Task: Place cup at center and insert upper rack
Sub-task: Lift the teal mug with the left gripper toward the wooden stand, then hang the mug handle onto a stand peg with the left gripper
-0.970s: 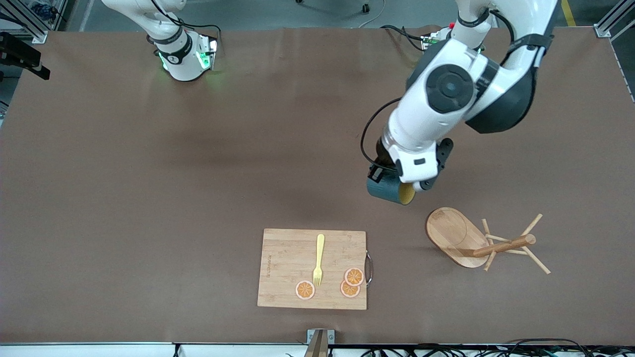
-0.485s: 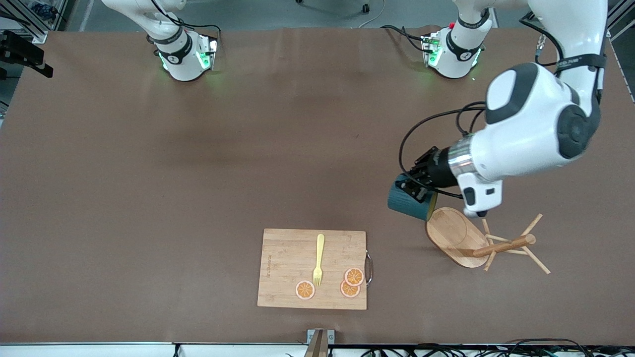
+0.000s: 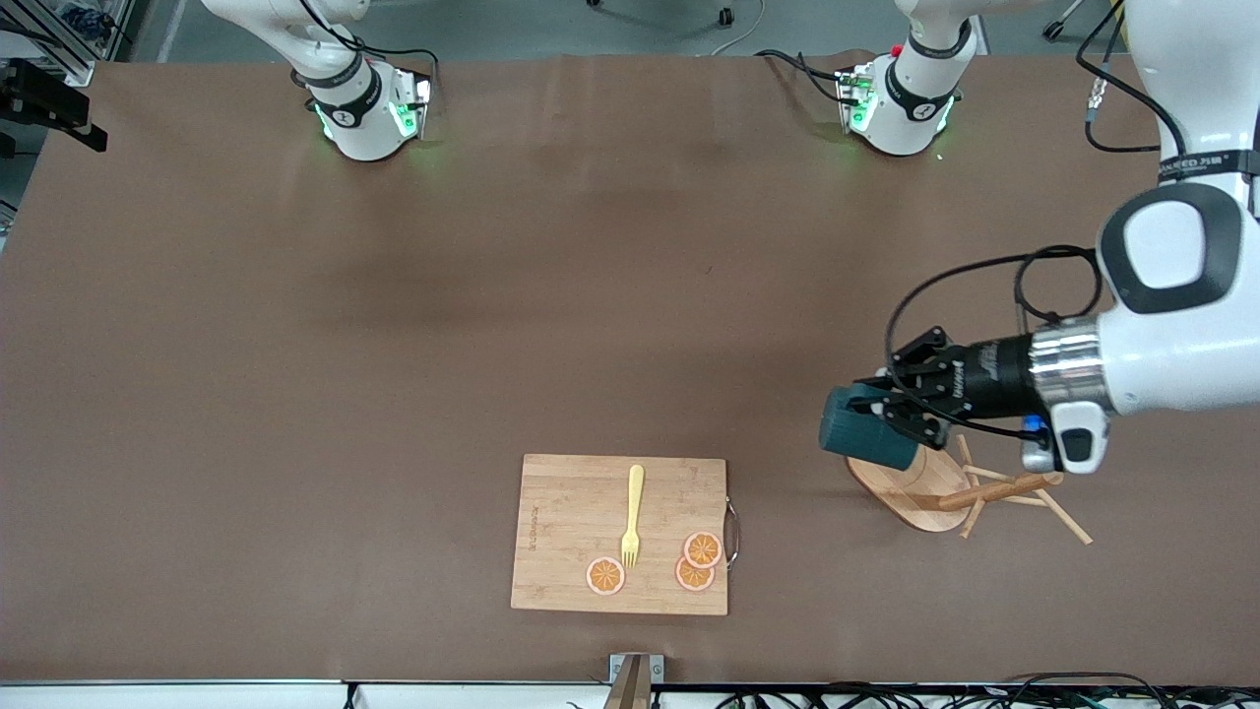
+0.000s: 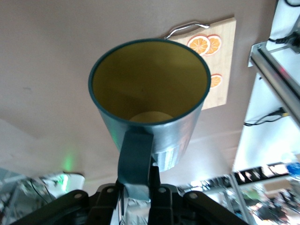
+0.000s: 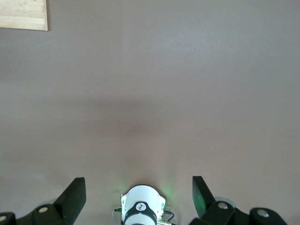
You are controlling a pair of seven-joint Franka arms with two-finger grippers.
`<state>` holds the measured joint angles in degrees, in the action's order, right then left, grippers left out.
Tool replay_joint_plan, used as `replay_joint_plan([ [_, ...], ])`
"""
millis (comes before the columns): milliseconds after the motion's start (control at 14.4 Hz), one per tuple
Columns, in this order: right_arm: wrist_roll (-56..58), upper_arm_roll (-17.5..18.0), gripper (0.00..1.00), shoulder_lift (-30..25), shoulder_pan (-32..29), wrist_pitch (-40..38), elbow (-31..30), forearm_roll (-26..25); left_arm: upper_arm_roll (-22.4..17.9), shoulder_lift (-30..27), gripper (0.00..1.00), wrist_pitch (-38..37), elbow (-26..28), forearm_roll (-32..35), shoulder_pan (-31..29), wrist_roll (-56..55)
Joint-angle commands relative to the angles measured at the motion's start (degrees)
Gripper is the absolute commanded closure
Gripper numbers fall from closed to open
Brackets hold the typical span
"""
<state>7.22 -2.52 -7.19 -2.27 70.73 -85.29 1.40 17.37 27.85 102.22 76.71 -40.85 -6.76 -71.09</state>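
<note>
Left gripper, clamped on the cup handle over the mug tree; right gripper waits, fingers apart. Level the cup before lowering.

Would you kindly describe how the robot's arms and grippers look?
Both arms have glossy white shells with dark grey joint caps and green-lit bases. The left arm carries a silver wrist ring, looping black cables and a black left gripper. The right gripper has black fingers.
</note>
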Motion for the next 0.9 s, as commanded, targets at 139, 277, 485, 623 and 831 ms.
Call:
replay_joint_plan([
  [139, 0.69, 0.23, 0.0, -0.46, -0.37, -0.07, 0.83, 0.27, 0.39, 3.52, 0.99, -0.61, -0.77, -9.25, -4.75, 2.54],
  [277, 0.69, 0.23, 0.0, -0.2, -0.54, -0.07, 1.09, 0.27, 0.39, 4.57, 0.99, -0.61, -0.77, -9.25, -5.54, 2.89],
  [485, 3.57, 0.15, 0.0, 0.15, -0.72, -0.07, 1.45, 0.1, 0.39, 5.72, 0.99, -0.61, -0.77, -9.43, -6.77, 2.98],
  [623, 3.85, 0.15, 0.0, 0.33, -0.98, -0.07, 1.62, -0.17, 0.39, 5.72, 0.99, -0.7, -0.68, -9.51, -8.0, 2.89],
  [831, 3.76, 0.15, 0.0, 0.59, -0.81, 0.02, 1.62, -0.17, 0.39, 5.99, 0.99, -1.14, -0.59, -11.27, -9.76, 2.89],
])
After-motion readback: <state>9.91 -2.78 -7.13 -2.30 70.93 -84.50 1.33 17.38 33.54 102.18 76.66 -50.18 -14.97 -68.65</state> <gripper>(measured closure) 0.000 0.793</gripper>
